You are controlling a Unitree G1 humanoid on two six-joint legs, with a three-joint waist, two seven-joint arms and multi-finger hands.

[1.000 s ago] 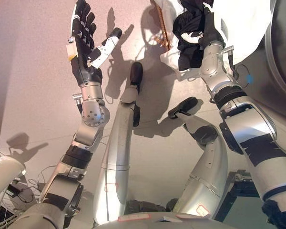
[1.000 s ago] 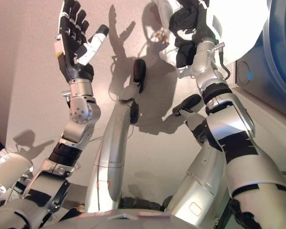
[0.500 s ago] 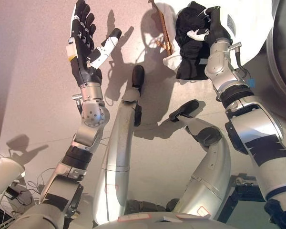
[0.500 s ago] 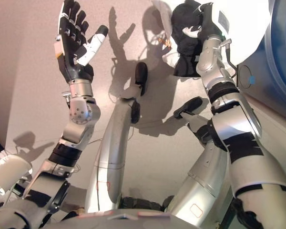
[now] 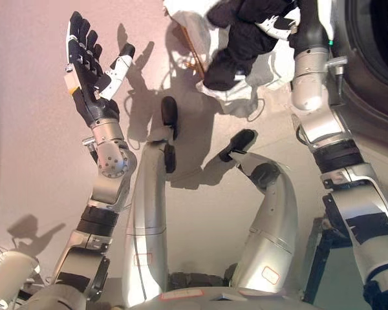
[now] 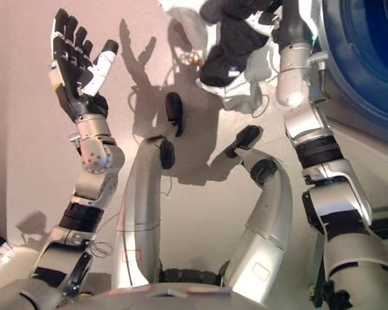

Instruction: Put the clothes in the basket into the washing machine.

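Look to the top of the view and you find your right hand (image 5: pixel 281 22) raised high, its fingers curled round a black garment (image 5: pixel 242 39). The dark cloth bunches up in the grasp and hangs down and to the left of the hand, clear of the floor. A white-tipped finger shows against the black fabric just beside the wrist.

Under and behind the black garment lies a heap of white cloth (image 5: pixel 236 97), crumpled and spread on the floor (image 5: pixel 32 142). A thin brown strip (image 5: pixel 193 46) shows at the left edge of the white cloth; you cannot tell from here whether it is the rim of a basket, since most of it is covered.

To the right of the black garment stands the washing machine (image 6: pixel 362 58). You see its round door opening with a dark drum inside and a blue ring around it in the right eye view. The black garment hangs near that opening, to its left, and is not inside it.

Your left hand (image 5: pixel 87 77) is well apart from the black garment, far to its left, held up with the palm facing you. Its fingers are straight and spread, the thumb sticking out to the right, and it holds nothing.
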